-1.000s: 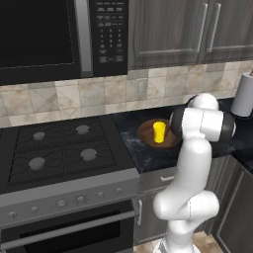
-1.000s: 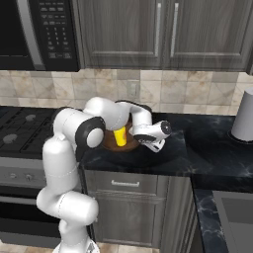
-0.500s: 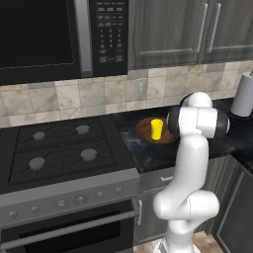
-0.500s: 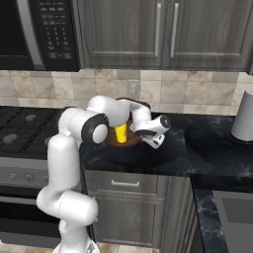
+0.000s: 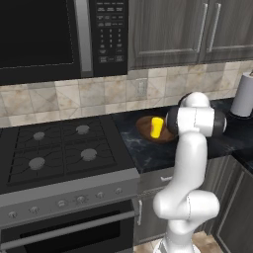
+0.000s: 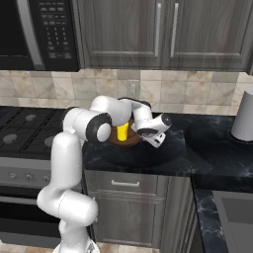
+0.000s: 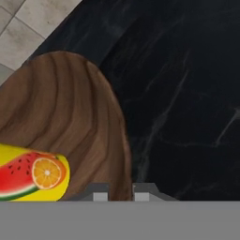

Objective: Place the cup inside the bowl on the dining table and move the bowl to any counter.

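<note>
Fingertips first: the gripper [image 7: 120,190] sits with its two dark tips close together astride the rim of the bowl [image 7: 70,122], one tip just inside the wooden wall and one just outside, so the jaws look pinched onto that rim. Right beside the hand, inside the bowl, stands the cup [image 7: 33,176], bright yellow with a fruit print of watermelon and orange slice, apart from the fingers. From the right base view the gripper [image 6: 154,140] hangs at the bowl's right edge while the bowl [image 6: 129,139] rests on the counter [image 6: 168,148], with the cup [image 6: 122,131] upright in the middle of it. Beyond the hand lies black stone, then tiled wall. My read on handling: the bowl is stiff wood, not fragile, probably light, but a one-sided rim pinch lets it tip, and the smooth tumbler could slide or topple inside. The rim is the only hold narrow enough for these jaws; keep it level. The left base view shows the cup [image 5: 156,127] in the bowl [image 5: 146,126], just past the arm's elbow.
</note>
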Controlling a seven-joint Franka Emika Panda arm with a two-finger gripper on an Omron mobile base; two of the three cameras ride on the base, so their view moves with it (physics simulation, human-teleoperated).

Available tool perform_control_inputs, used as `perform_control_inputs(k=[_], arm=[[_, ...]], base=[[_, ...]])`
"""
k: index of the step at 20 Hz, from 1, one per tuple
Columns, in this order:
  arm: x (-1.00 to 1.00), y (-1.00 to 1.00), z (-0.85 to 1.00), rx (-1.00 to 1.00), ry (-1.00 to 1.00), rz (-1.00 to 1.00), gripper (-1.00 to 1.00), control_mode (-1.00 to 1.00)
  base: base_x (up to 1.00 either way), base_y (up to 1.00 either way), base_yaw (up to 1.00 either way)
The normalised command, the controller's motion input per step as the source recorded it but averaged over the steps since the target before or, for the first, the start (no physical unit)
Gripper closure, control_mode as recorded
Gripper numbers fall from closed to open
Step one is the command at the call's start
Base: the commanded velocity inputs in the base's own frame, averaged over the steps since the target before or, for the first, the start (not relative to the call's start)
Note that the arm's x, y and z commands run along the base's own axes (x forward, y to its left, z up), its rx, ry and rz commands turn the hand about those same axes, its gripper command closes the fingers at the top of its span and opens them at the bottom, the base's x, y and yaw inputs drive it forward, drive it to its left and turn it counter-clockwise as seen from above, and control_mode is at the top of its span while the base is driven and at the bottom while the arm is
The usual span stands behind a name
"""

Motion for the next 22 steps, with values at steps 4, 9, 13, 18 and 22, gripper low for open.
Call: perform_control_inputs(k=[4,9,13,18,22], arm=[[0.14,0.00,-0.06,-0.01,0.00,0.00,1.00,-1.00],[0.06,0.00,0.00,-0.01,0.00,0.00,1.00,-1.00],[0.00,0.00,0.03,0.00,0.00,0.00,1.00,-1.00],[0.00,0.00,0.00,0.00,0.00,0.00,1.00,-1.00],[0.00,0.01,0.00,0.00,0.01,0.00,1.00,-1.00]], base=[[0.00,0.00,0.00],[0.00,0.00,0.00],[0.00,0.00,0.00],[0.00,0.00,0.00],[0.00,0.00,0.00]])
